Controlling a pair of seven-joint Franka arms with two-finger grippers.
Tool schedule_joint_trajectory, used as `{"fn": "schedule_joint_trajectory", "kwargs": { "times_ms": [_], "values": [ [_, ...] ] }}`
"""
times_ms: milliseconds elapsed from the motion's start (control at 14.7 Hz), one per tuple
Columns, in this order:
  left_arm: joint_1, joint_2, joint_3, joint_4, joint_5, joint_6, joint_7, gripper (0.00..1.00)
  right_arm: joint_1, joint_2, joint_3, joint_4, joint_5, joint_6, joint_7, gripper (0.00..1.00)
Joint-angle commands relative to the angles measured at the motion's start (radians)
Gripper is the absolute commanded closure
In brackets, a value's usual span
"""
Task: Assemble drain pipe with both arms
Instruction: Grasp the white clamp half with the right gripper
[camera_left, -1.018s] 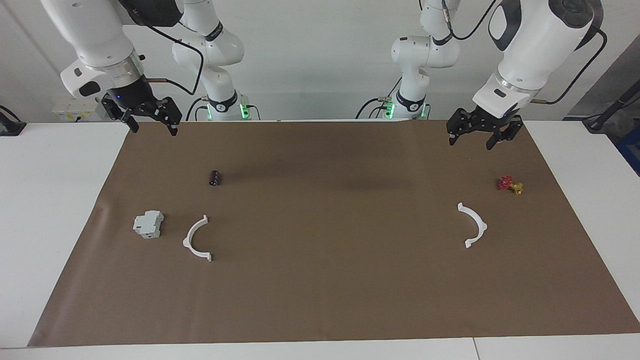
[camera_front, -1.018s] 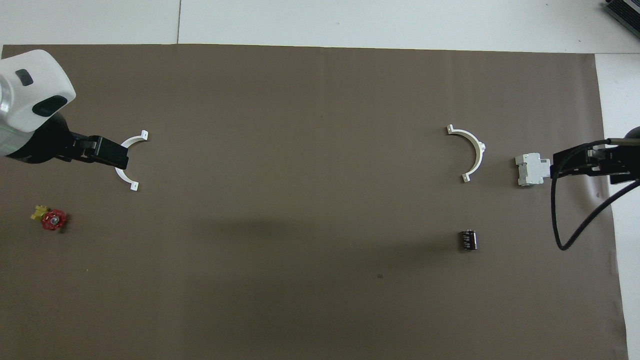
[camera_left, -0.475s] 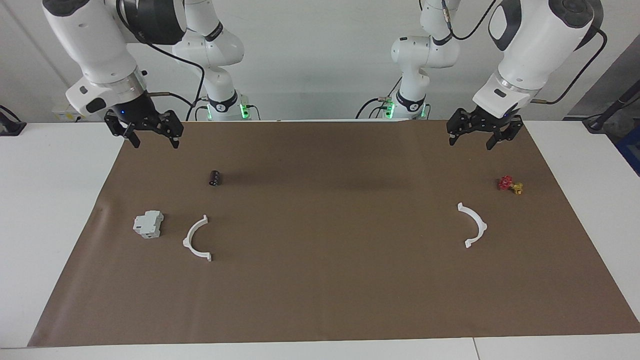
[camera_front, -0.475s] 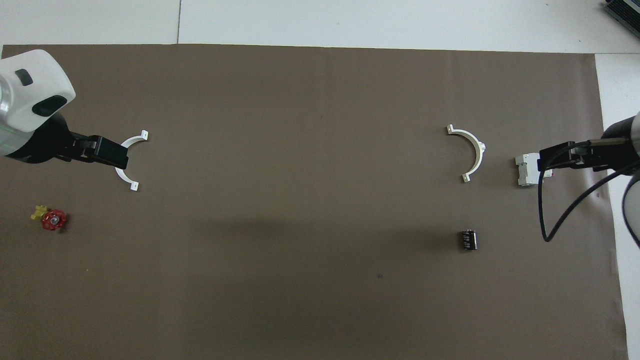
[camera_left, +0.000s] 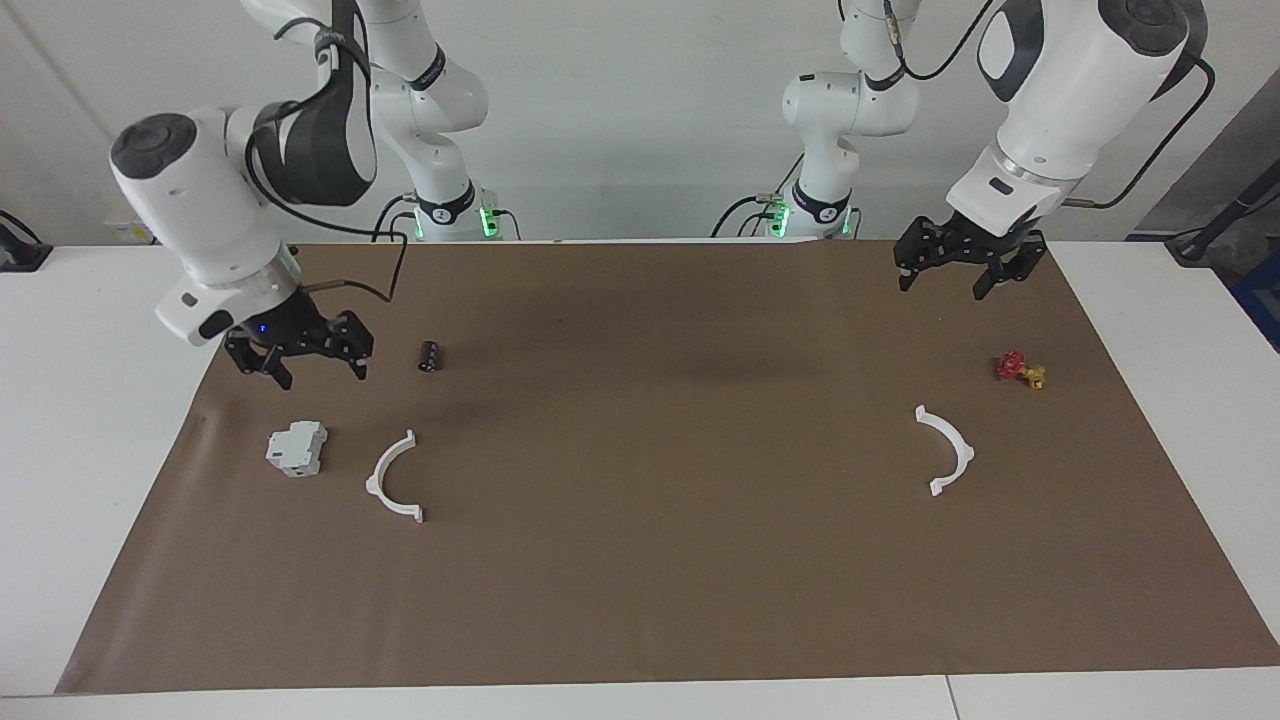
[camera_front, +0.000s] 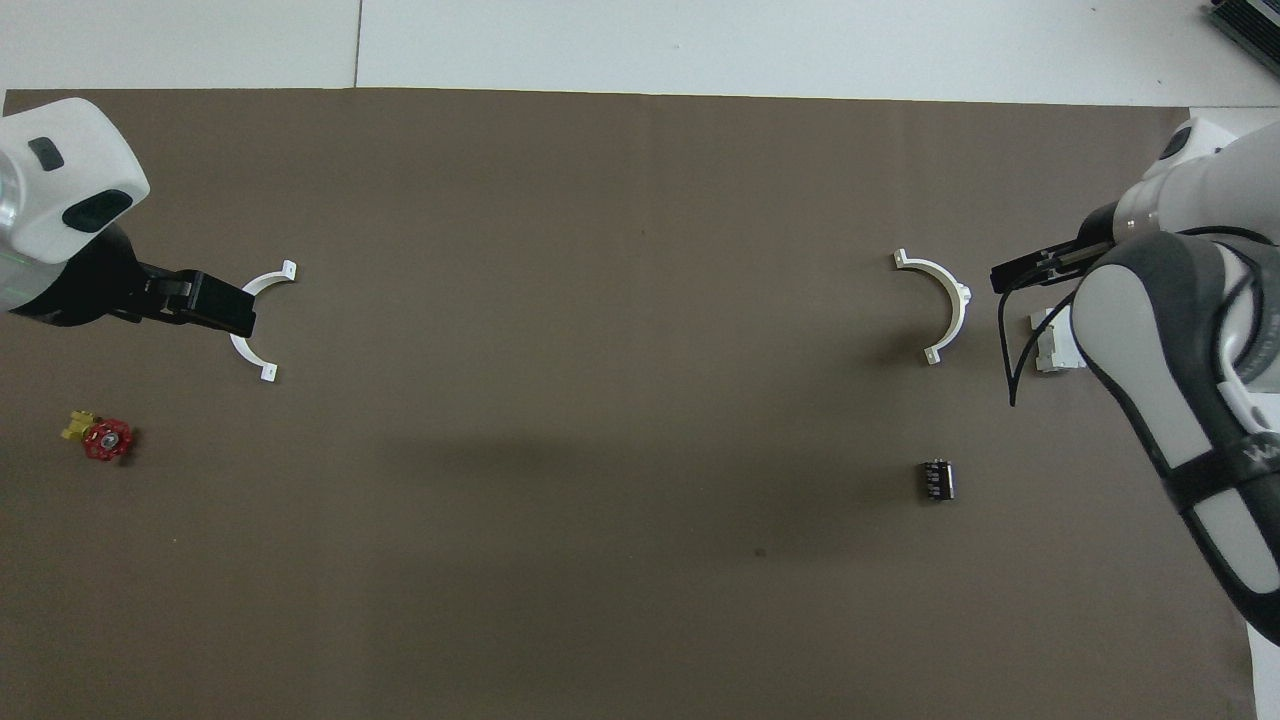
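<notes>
The drain pipe lies as two separate white half-rings on the brown mat. One half-ring (camera_left: 374, 484) (camera_front: 960, 298) rests toward the right arm's end, beside a grey-white block. The other half-ring (camera_left: 965, 452) (camera_front: 265, 282) rests toward the left arm's end. My right gripper (camera_left: 315, 372) (camera_front: 1005, 275) hangs open and empty above the mat, close to the block; the arm hides part of it in the overhead view. My left gripper (camera_left: 940, 288) (camera_front: 240, 312) stays raised, open and empty, and covers part of its half-ring in the overhead view.
The grey-white boxy block (camera_left: 297, 448) (camera_front: 1046, 350) sits beside the half-ring at the right arm's end. A small black cylinder (camera_left: 430, 356) (camera_front: 936, 480) lies nearer to the robots. A red and yellow valve (camera_left: 1018, 370) (camera_front: 100, 438) lies near the left arm's half-ring.
The right arm has swung down and out over the mat, bringing its open gripper low near the grey block. The left arm has not moved.
</notes>
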Motion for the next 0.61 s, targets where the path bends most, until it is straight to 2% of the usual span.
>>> {"fn": "schedule_joint_trajectory", "kwargs": {
  "times_ms": [0, 272, 543],
  "values": [
    [0.000, -0.023, 0.001, -0.028, 0.011, 0.020, -0.004, 0.00, 0.001, 0.089, 0.006, 0.015, 0.028, 0.096, -0.137, 0.00],
    [0.002, -0.023, 0.001, -0.030, 0.011, 0.020, -0.004, 0.00, -0.011, 0.187, 0.019, 0.012, 0.114, 0.158, -0.305, 0.00],
    [0.002, -0.023, 0.001, -0.032, 0.011, 0.021, -0.004, 0.00, -0.017, 0.229, 0.017, 0.000, 0.115, 0.208, -0.315, 0.03]
  ]
}}
